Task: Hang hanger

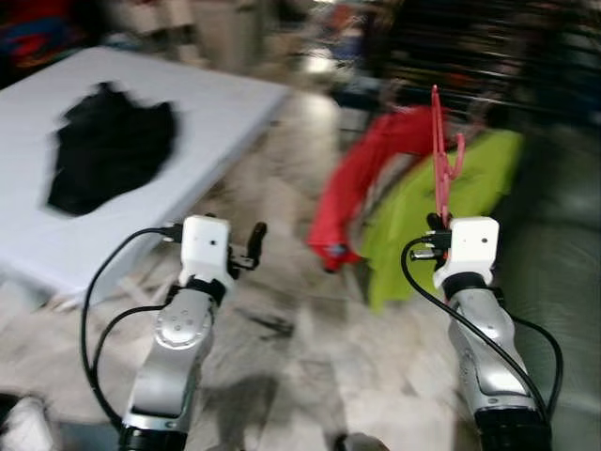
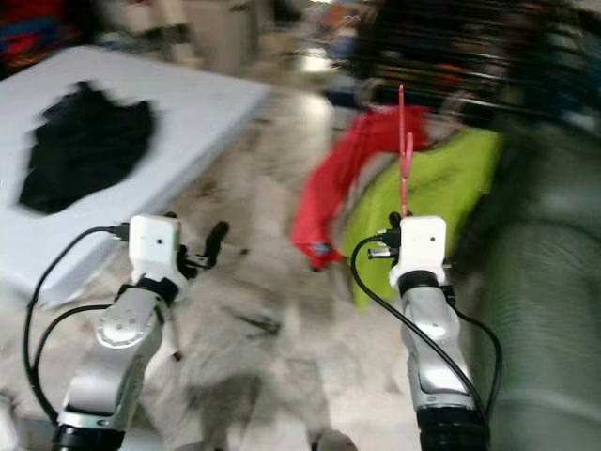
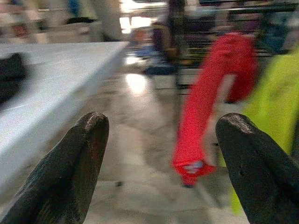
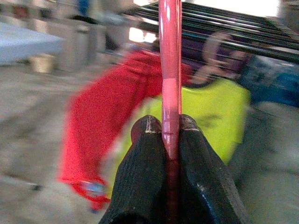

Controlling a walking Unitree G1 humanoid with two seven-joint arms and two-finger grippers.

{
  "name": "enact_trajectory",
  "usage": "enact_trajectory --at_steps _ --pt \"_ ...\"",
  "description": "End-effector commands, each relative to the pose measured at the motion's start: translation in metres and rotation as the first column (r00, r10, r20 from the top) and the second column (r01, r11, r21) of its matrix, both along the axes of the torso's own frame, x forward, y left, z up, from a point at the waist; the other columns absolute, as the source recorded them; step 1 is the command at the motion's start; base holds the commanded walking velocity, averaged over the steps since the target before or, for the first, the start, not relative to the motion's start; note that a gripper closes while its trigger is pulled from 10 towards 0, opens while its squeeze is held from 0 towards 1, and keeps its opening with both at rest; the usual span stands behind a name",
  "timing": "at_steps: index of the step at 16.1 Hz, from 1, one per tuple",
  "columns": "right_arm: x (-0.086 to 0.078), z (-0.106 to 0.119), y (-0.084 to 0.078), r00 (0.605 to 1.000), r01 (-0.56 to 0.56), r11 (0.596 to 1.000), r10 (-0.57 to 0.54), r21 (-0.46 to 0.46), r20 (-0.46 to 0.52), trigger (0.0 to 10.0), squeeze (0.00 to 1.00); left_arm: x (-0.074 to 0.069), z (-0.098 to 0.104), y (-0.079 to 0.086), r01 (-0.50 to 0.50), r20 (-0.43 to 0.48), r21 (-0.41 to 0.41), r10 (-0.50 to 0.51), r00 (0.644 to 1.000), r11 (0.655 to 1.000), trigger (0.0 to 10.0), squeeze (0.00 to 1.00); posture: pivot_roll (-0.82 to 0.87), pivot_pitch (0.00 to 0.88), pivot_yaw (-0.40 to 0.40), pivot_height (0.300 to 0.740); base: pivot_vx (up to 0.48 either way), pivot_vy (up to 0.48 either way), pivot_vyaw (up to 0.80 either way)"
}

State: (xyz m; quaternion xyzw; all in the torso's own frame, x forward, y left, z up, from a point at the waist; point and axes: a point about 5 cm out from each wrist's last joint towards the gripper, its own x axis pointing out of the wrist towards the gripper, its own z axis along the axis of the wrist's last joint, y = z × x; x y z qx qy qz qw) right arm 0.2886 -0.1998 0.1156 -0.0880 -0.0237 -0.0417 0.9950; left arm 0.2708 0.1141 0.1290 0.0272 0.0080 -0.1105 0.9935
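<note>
Two fingers of the right gripper (image 4: 164,133) pinch the pink hanger (image 1: 441,160) mid-frame, unhung; left gripper (image 3: 161,154) gapes wide.

- A black garment (image 1: 111,148) lies crumpled on a white table (image 1: 216,103) at the left.
- A red garment (image 1: 362,178) hangs ahead, just beside a lime-green garment (image 1: 470,188); both are blurred.
- Dark rails of a drying rack (image 4: 243,32) run behind them.
- The pale marble floor (image 1: 282,329) has dark streaks.
</note>
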Motion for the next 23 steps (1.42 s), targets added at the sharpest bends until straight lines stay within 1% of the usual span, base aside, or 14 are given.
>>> enact_trajectory --at_steps 1,3,4,5,7,8,10,12,16,18,21,22,23 --pt "-0.001 0.005 -0.007 0.998 0.048 0.999 -0.047 -0.019 0.031 10.0 0.00 0.001 -0.001 -0.002 0.011 -0.005 0.001 -0.011 1.000 1.000 10.0 0.00 -0.01 0.040 0.034 0.740 0.000 0.000 -0.80" --pt "-0.004 0.002 -0.017 0.992 0.125 0.991 -0.124 -0.055 0.011 10.0 0.00 0.001 0.000 -0.002 0.022 0.002 0.004 -0.022 1.000 1.000 10.0 0.00 -0.01 0.039 0.035 0.740 0.000 0.000 -0.80" --pt "-0.004 -0.005 -0.025 0.984 0.172 0.984 -0.174 -0.048 -0.036 10.0 0.00 0.001 0.002 -0.004 0.048 0.014 -0.001 -0.048 0.999 0.999 10.0 0.00 -0.01 0.039 0.035 0.740 0.000 0.000 -0.80" --pt "-0.005 -0.010 -0.030 0.978 0.195 0.980 -0.196 -0.029 -0.070 10.0 0.00 0.000 0.004 -0.006 0.083 0.028 -0.015 -0.083 0.996 0.996 10.0 0.00 -0.01 0.040 0.035 0.740 0.000 0.000 -0.80" --pt "-0.005 -0.018 -0.034 0.966 0.220 0.976 -0.218 -0.004 -0.136 10.0 0.00 -0.001 0.004 -0.006 0.099 0.026 -0.007 -0.098 0.995 0.995 10.0 0.00 -0.01 0.041 0.036 0.740 0.000 0.000 -0.80" --pt "-0.007 -0.028 -0.035 0.953 0.235 0.972 -0.229 0.009 -0.199 10.0 0.00 -0.002 0.004 -0.007 0.117 0.025 -0.018 -0.117 0.993 0.993 10.0 0.00 -0.01 0.041 0.036 0.740 0.000 0.000 0.00" --pt "-0.012 -0.038 -0.034 0.938 0.244 0.970 -0.232 0.015 -0.259 10.0 0.00 -0.005 0.003 -0.008 0.139 0.023 -0.041 -0.138 0.990 0.989 10.0 0.00 -0.01 0.042 0.035 0.740 0.330 0.000 0.00" --pt "-0.014 -0.043 -0.033 0.929 0.249 0.968 -0.228 0.039 -0.291 10.0 0.00 -0.007 0.001 -0.009 0.144 0.017 -0.039 -0.143 0.990 0.989 10.0 0.00 -0.01 0.041 0.034 0.740 0.414 0.000 -0.54" --pt "-0.013 -0.044 -0.031 0.928 0.240 0.970 -0.216 0.042 -0.303 10.0 0.00 -0.008 0.001 -0.010 0.153 0.014 -0.046 -0.152 0.988 0.987 10.0 0.00 -0.01 0.039 0.034 0.740 0.414 0.000 -0.12" --pt "-0.011 -0.045 -0.027 0.936 0.210 0.975 -0.180 0.070 -0.304 10.0 0.00 -0.008 0.000 -0.010 0.149 0.009 -0.052 -0.149 0.989 0.987 10.0 0.00 -0.01 0.037 0.032 0.740 0.405 0.000 0.00" --pt "-0.010 -0.048 -0.023 0.936 0.169 0.983 -0.140 0.066 -0.322 10.0 0.00 -0.008 0.001 -0.010 0.151 0.008 -0.052 -0.151 0.989 0.987 10.0 0.00 -0.01 0.036 0.031 0.740 0.320 0.358 0.00" --pt "-0.009 -0.050 -0.019 0.933 0.139 0.988 -0.108 0.067 -0.343 10.0 0.00 -0.007 0.001 -0.009 0.149 0.005 -0.054 -0.149 0.989 0.987 10.0 0.00 -0.01 0.036 0.031 0.740 0.319 0.360 0.00" --pt "-0.009 -0.051 -0.018 0.929 0.133 0.989 -0.100 0.069 -0.356 10.0 0.00 -0.007 0.001 -0.010 0.149 0.005 -0.054 -0.149 0.989 0.987 10.0 0.00 -0.01 0.036 0.031 0.740 0.319 0.360 0.00"
